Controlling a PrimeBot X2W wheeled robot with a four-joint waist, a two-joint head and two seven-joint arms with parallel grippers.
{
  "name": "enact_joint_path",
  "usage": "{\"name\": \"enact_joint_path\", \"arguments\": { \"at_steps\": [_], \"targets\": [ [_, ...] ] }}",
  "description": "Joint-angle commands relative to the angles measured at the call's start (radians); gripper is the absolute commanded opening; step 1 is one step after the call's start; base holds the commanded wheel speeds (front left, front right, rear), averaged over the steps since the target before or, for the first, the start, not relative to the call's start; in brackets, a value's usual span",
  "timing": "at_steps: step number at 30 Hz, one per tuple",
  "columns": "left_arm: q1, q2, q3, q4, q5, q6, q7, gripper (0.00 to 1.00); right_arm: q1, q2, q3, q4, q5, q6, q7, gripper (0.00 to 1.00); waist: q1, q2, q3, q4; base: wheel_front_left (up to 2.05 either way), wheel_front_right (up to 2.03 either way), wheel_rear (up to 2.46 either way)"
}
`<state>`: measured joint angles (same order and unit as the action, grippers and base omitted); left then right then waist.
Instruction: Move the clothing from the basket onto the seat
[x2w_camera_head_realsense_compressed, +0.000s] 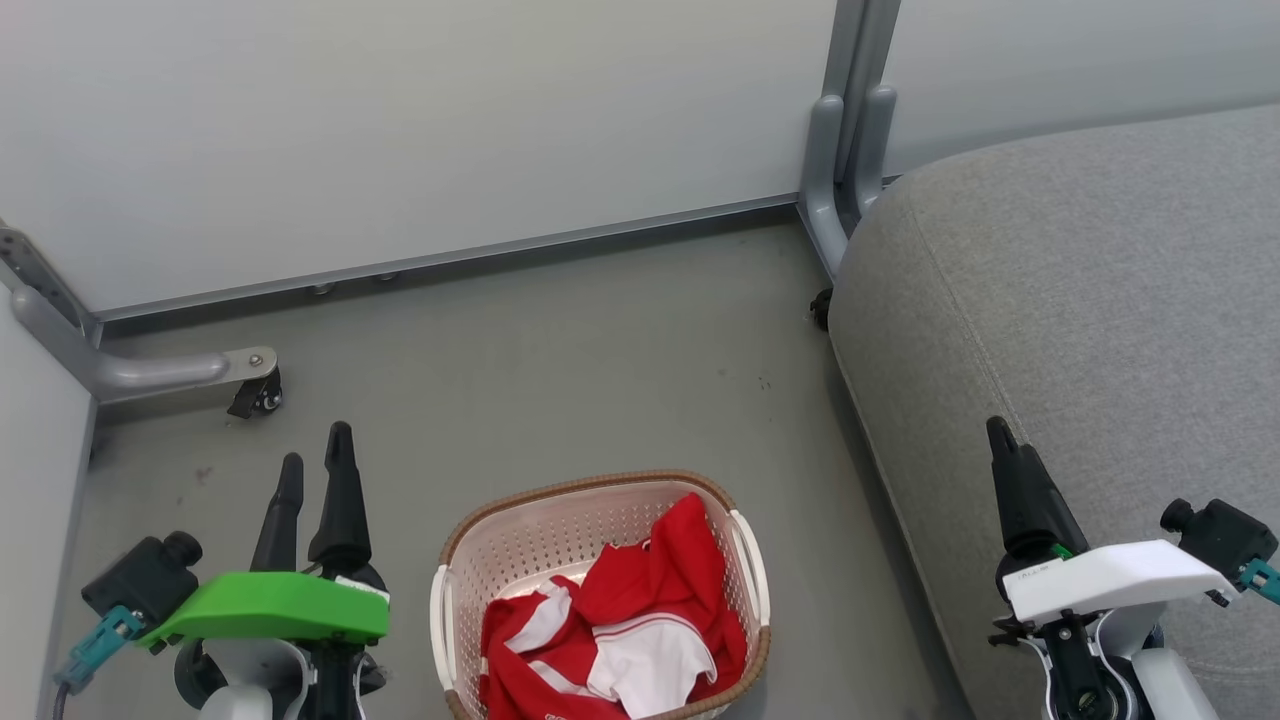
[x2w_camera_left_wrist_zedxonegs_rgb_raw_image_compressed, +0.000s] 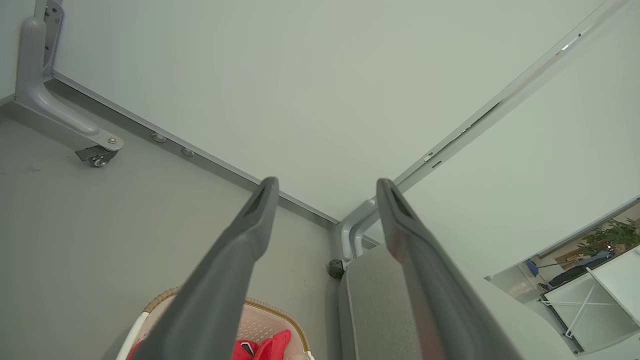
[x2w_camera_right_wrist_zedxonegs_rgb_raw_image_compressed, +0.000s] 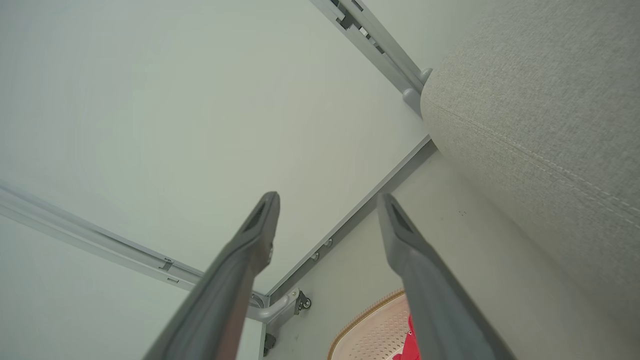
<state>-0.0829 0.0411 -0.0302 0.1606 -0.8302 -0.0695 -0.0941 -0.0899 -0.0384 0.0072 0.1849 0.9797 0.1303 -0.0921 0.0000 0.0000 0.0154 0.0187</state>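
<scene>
Head view has our left gripper (x2w_camera_head_realsense_compressed: 315, 450) nearest, at the lower left, its two dark fingers apart with nothing between them. In the right wrist view our right gripper (x2w_camera_right_wrist_zedxonegs_rgb_raw_image_compressed: 327, 199) also stands apart and empty, over the seat's edge. Between the two arms sits the basket (x2w_camera_head_realsense_compressed: 590, 483) on the floor (x2w_camera_head_realsense_compressed: 560, 350), with the clothing (x2w_camera_head_realsense_compressed: 650, 585) heaped in its near right part, red folds over a white panel. We judge the clothing light, limp and likely to trail. The raised red fold by the right handle looks the best place to pinch, and deeply, so that the layers come up together. Just beside the basket, to the right, rises the grey seat (x2w_camera_head_realsense_compressed: 1080, 300). Beyond it stands the pale wall panel (x2w_camera_head_realsense_compressed: 400, 130).
</scene>
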Motion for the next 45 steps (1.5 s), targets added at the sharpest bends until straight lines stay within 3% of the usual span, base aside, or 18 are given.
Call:
{"name": "enact_joint_path", "arguments": {
  "at_steps": [1, 23, 45],
  "targets": [
    [-0.028, 0.007, -0.005, -0.015, 0.049, 0.009, -0.011, 1.00, -0.019, -0.008, 0.002, -0.016, -0.037, 0.000, -0.011, 1.00, 0.0000, 0.0000, 0.000, 0.001, 0.00, 0.00, 0.00],
    [-0.034, 0.009, -0.081, 0.008, 0.389, 0.068, -0.072, 1.00, -0.026, -0.010, 0.040, 0.016, -0.395, 0.000, -0.072, 1.00, 0.0000, 0.0000, -0.004, 0.013, 0.00, 0.00, 0.00],
    [-0.049, 0.011, -0.122, 0.055, 0.585, 0.092, -0.120, 1.00, -0.032, -0.012, 0.063, 0.034, -0.622, 0.001, -0.123, 1.00, 0.0000, 0.0000, -0.006, 0.031, 0.00, 0.00, 0.00]
  ]
}}
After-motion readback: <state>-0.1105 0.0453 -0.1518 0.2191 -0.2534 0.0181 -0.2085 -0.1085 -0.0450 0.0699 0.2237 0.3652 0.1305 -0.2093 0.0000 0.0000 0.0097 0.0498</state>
